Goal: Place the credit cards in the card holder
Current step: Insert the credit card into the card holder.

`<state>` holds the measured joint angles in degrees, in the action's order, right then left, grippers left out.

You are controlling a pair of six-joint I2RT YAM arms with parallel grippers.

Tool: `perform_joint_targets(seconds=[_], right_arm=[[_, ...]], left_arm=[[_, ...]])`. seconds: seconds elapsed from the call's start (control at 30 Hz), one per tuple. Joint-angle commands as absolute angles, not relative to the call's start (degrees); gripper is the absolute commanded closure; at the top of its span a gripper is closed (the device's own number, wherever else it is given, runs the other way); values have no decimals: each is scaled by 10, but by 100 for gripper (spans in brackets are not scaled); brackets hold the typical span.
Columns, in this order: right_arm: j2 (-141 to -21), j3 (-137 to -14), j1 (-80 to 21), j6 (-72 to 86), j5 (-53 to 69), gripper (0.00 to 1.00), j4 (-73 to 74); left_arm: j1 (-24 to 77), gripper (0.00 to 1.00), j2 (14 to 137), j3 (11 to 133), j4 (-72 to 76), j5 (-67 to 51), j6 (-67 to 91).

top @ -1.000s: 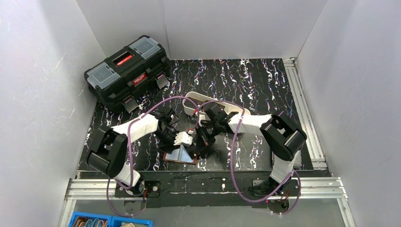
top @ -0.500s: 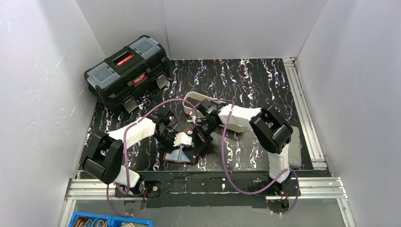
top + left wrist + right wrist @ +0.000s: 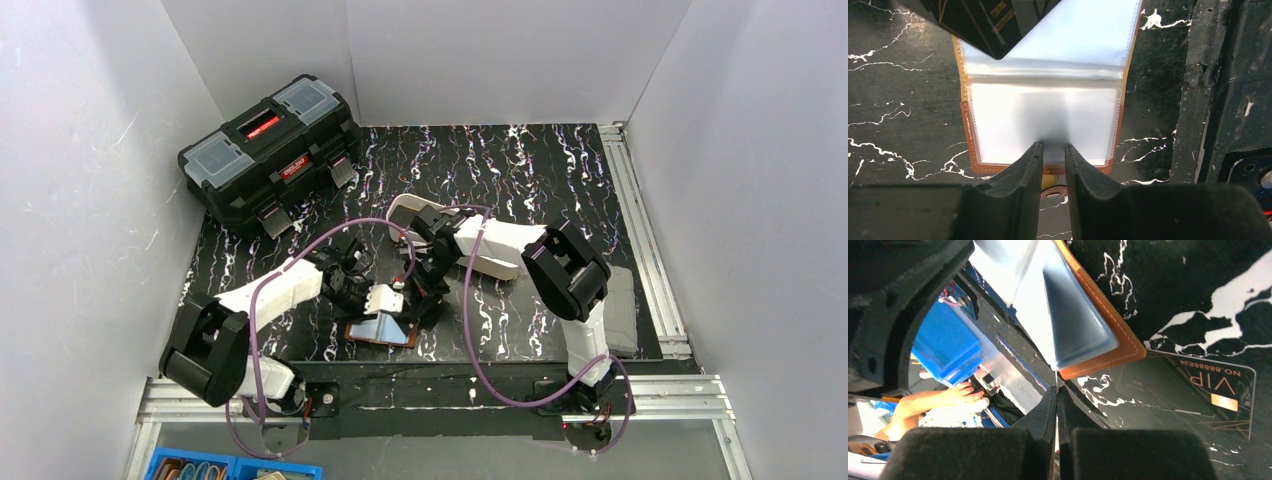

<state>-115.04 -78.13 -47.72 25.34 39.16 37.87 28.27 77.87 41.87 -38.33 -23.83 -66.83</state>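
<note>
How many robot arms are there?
2: the left arm on the left, the right arm on the right, both bent in towards the wallet near the front edge. No more seem hidden.

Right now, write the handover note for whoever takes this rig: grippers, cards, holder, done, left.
Left gripper: narrowly open, tips at the near clear sleeve of the card holder, which lies open on the table.
Right gripper: shut, pinching a dark card, held over the holder.
Cards: a VIP card flat on the table by the holder's corner; a dark card overlaps its edge in the left wrist view, the one in the right gripper.
Done: holder opened; no card visible in any sleeve.
Left: slide the cards in.
</note>
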Motion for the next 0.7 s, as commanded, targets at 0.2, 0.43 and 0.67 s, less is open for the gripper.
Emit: perform_joint_targets(seconds=[0.2, 0.43, 0.67], right_arm=[[-1187, -841, -495, 277, 389, 99, 401], [-1201, -845, -504, 284, 404, 99, 394], [-1190, -814, -504, 300, 425, 99, 337]], left_arm=[[293, 79, 744, 393, -374, -234, -676], [299, 79, 733, 383, -368, -235, -674], [300, 79, 724, 373, -371, -232, -677]])
